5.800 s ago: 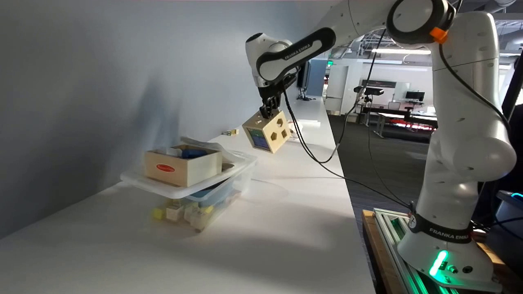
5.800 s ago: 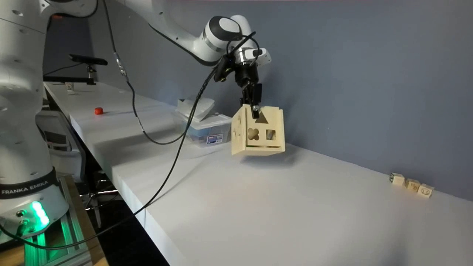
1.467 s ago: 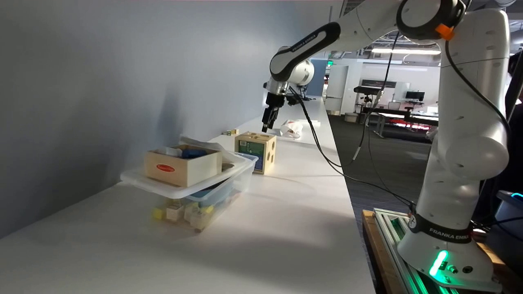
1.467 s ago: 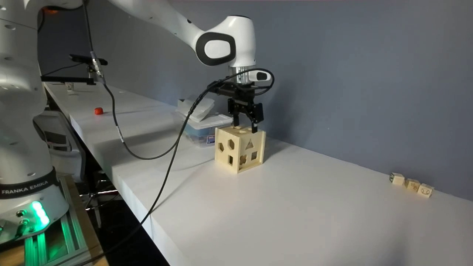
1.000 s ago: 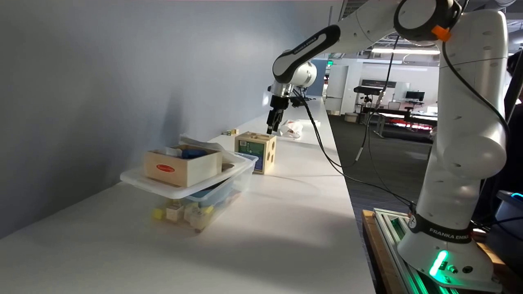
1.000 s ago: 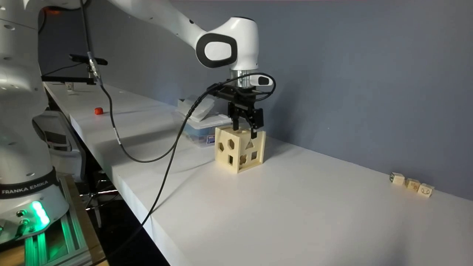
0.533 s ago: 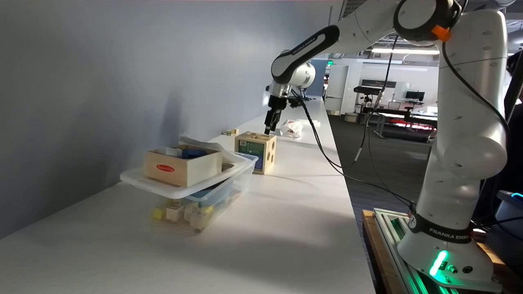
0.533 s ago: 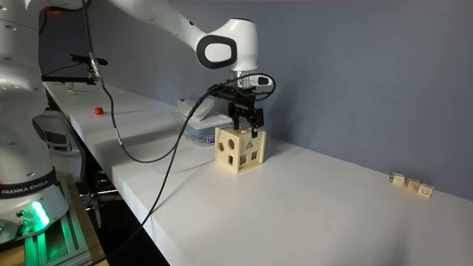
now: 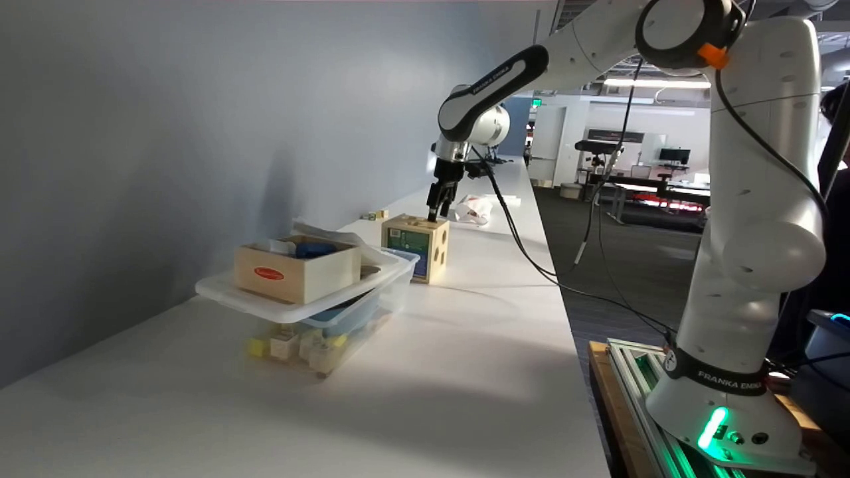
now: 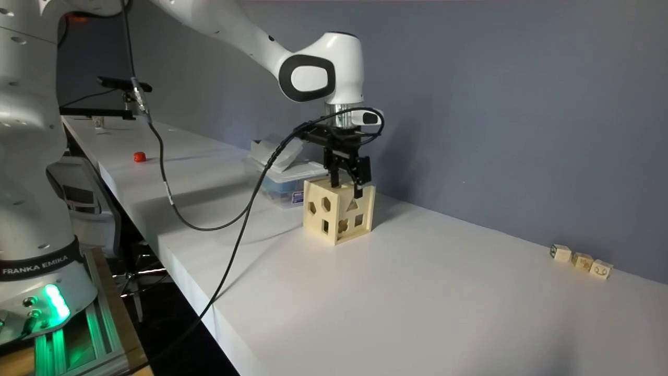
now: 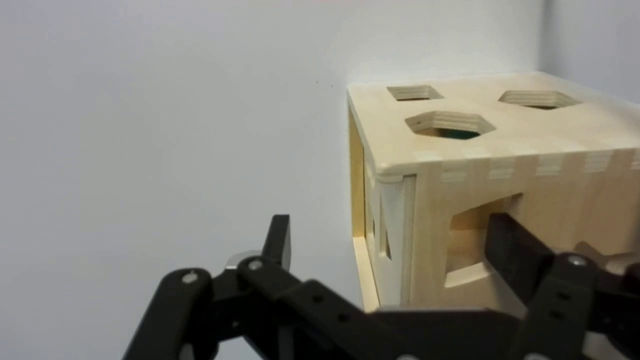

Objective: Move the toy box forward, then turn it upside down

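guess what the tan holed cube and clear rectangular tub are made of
The tan cube with cutouts looks like smooth, mostly bare plywood: layered edges line its holes. The clear rectangular tub is probably smooth translucent plastic: pale and yellow blocks show through its wall.

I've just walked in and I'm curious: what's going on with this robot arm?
The robot arm is at work on the toy box, a light wooden cube with shaped holes, standing on the white table. Its tool is open, the fingers parted, one over the box's top and one outside a side face, with nothing gripped. Whether they touch the box, I can't tell. The arm has just set the box down.
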You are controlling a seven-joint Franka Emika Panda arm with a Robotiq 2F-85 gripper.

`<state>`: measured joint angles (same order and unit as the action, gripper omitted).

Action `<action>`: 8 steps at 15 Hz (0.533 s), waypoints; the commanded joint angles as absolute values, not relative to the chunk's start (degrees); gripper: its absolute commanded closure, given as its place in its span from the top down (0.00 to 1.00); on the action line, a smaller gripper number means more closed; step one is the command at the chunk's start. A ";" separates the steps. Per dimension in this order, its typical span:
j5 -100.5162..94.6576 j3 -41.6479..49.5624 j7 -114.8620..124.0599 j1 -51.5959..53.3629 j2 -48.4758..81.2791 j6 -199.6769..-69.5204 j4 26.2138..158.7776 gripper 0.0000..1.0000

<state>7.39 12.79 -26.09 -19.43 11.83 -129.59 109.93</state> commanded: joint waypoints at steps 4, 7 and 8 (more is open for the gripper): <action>-4.34 16.18 -0.93 -16.76 9.84 -129.00 110.35 1.00; -6.57 16.56 8.41 -15.64 8.92 -129.35 110.39 1.00; -6.68 16.50 10.49 -15.36 8.67 -129.15 110.35 1.00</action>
<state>-3.94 15.66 2.68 -17.01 10.48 -129.60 109.83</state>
